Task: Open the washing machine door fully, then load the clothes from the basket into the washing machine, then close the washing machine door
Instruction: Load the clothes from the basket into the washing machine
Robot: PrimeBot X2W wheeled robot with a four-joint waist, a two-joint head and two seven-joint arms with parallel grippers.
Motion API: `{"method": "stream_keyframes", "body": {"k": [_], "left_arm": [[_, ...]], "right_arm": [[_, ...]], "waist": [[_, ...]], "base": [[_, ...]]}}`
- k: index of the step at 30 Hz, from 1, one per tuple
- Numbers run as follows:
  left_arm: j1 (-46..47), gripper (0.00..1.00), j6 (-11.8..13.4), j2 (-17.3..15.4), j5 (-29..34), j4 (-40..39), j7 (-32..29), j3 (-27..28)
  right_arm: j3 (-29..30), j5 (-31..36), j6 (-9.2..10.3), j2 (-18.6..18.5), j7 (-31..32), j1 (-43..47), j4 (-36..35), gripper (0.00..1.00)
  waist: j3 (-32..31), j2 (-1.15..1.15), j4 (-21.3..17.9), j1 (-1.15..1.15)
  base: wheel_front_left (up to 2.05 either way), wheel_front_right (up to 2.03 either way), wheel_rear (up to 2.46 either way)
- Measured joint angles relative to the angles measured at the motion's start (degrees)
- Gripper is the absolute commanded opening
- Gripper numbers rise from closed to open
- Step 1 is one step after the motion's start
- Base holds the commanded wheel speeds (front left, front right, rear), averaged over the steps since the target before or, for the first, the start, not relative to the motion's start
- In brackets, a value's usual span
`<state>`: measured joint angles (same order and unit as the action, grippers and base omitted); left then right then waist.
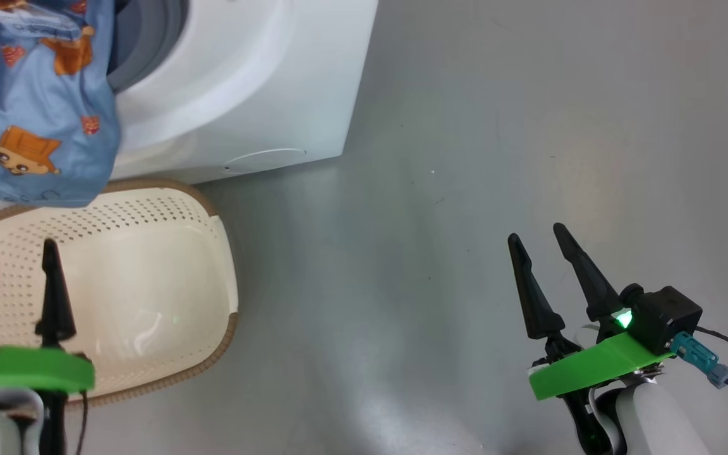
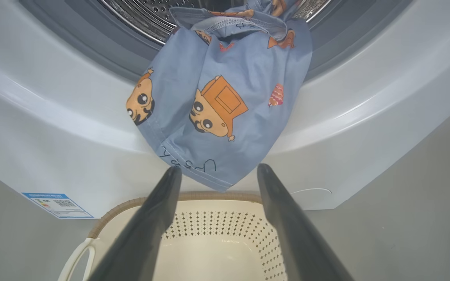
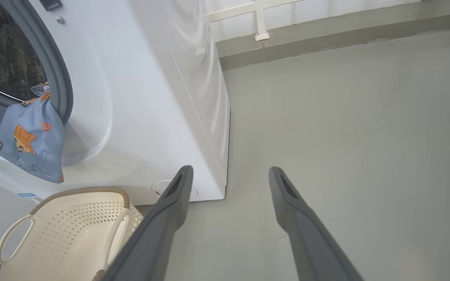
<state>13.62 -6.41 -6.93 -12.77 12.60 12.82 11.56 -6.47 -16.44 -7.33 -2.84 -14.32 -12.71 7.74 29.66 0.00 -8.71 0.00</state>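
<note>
Clothes (image 2: 225,109) half in the washing machine (image 2: 33,136), basket (image 2: 217,230) just below, in front

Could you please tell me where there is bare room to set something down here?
The floor right of the washing machine and the basket, out to the right gripper, is bare; so is the basket's inside. It is crowded at the drum mouth: the clothes hang over its lip down toward the basket's rim, ahead of the left gripper.
</note>
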Motion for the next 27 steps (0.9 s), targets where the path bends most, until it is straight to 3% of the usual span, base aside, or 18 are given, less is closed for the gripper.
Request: {"method": "stream_keyframes", "body": {"k": [17,27], "left_arm": [[16.9,1.0,-0.5,-5.2,-3.2,15.1,-7.2,-1.7],[25.9,1.0,-0.7,-7.6,-6.8,22.2,-7.8,-2.2]], "right_arm": [[-0.2,-1.4,0.0,0.0,0.0,0.0,-0.2,1.0],[-0.5,-2.3,0.0,0.0,0.0,-0.2,-0.2,1.0]], "waist": [[2.9,0.0,-2.3,0.0],[6.2,0.0,-3.8,0.0]], "base": [[0.0,0.0,0.0],[0.0,0.0,0.0]]}}
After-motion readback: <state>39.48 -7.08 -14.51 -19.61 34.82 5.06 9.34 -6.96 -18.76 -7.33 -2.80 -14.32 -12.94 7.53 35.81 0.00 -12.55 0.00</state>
